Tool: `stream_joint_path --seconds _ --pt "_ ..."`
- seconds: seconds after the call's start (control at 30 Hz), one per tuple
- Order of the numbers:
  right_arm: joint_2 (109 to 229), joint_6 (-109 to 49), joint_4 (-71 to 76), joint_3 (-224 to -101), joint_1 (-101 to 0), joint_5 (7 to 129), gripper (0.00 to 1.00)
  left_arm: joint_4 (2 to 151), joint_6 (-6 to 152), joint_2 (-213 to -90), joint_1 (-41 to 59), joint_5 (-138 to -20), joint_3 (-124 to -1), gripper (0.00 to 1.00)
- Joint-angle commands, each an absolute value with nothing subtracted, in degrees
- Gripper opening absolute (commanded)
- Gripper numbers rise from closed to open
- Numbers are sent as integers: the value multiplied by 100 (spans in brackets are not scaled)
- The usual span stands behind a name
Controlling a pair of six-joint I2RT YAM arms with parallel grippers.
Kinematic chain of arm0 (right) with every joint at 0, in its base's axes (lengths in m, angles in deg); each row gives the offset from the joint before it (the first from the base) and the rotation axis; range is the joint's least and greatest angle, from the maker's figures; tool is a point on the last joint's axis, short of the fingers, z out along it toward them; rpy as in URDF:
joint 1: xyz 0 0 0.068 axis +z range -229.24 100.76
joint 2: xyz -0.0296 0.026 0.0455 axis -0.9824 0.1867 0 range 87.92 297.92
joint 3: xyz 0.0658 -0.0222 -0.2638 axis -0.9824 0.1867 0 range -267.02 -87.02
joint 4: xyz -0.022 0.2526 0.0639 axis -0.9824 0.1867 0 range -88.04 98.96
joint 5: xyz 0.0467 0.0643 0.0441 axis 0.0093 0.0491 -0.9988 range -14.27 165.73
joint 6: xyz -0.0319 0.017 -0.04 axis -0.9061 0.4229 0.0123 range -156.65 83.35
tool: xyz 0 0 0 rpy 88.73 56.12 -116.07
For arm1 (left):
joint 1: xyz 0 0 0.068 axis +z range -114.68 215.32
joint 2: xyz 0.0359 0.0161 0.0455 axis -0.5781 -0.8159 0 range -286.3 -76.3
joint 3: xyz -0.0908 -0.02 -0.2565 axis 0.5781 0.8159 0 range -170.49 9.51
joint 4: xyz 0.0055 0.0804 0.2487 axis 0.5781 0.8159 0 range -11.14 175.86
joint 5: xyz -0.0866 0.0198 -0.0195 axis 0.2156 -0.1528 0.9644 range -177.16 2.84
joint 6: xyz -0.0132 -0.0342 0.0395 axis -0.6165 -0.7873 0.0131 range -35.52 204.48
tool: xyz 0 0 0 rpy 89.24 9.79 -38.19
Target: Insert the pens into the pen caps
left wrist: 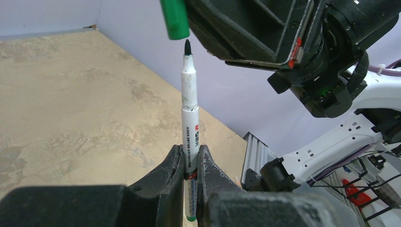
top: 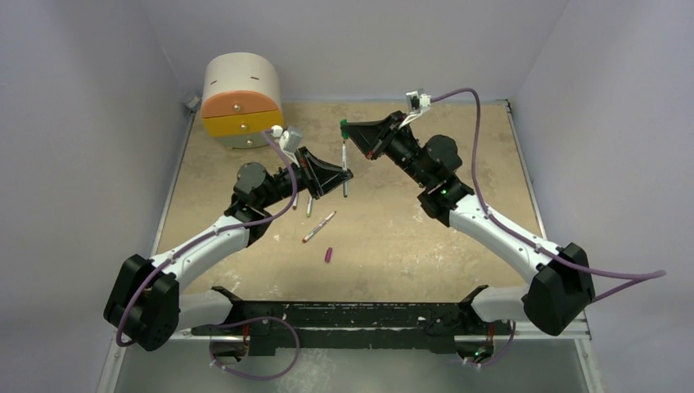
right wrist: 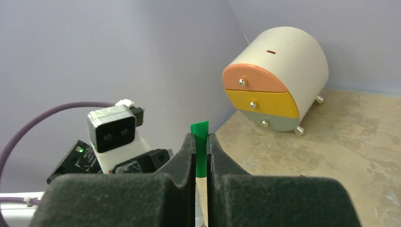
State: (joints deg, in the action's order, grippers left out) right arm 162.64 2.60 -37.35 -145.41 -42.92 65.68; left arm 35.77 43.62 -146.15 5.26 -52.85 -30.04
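**Capping of 1 pen in progress: cap and tip close, not yet joined**

Left arm: the left gripper (left wrist: pixel 190 166) has its jaws closed narrowly on the lower barrel of 1 pen (left wrist: pixel 189 97). The pen is held upright, clear of the table (top: pixel 425 246), with its dark tip pointing up. Gripping low leaves the upper barrel free, presumably so the cap can slide on without meeting the fingers.

Right arm: the right gripper (right wrist: pixel 201 147) is clamped on the green cap (left wrist: pixel 174 19), pinching its sides. In the left wrist view the cap's mouth faces downward. It hangs just above the pen tip and slightly to one side, apart from it.

Assessment: the two arms meet in mid-air above the table's centre, which allows alignment along one axis. A small sideways correction appears necessary before the cap is lowered. A misaligned push could bend the tip or skew the cap in its grip.

Outstanding items: at least 2 loose pens (top: pixel 319 227) lie on the table below the left gripper, and 1 magenta cap (top: pixel 329 255) lies nearer the bases. A drawer unit (right wrist: pixel 276 85) stands in the far corner, uninvolved.
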Motion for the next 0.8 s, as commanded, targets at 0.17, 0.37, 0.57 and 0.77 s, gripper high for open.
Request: stream_joint_path --seconds 0.17,0.37,0.57,0.77 --pt "16310 140 -3980 -14830 -4314 6517 0 3421 4506 -14500 509 -5222 -3206 0" --pt "16234 160 -3993 -14745 -4312 6522 0 3422 4519 -14531 509 -5263 -3222 0" --pt "16159 167 -3975 -14872 -4319 6449 0 3429 4519 -14591 509 -5242 -3221 0" --pt "16140 156 -3940 -14866 -4311 6448 0 3435 4521 -14578 508 -5252 -3206 0"
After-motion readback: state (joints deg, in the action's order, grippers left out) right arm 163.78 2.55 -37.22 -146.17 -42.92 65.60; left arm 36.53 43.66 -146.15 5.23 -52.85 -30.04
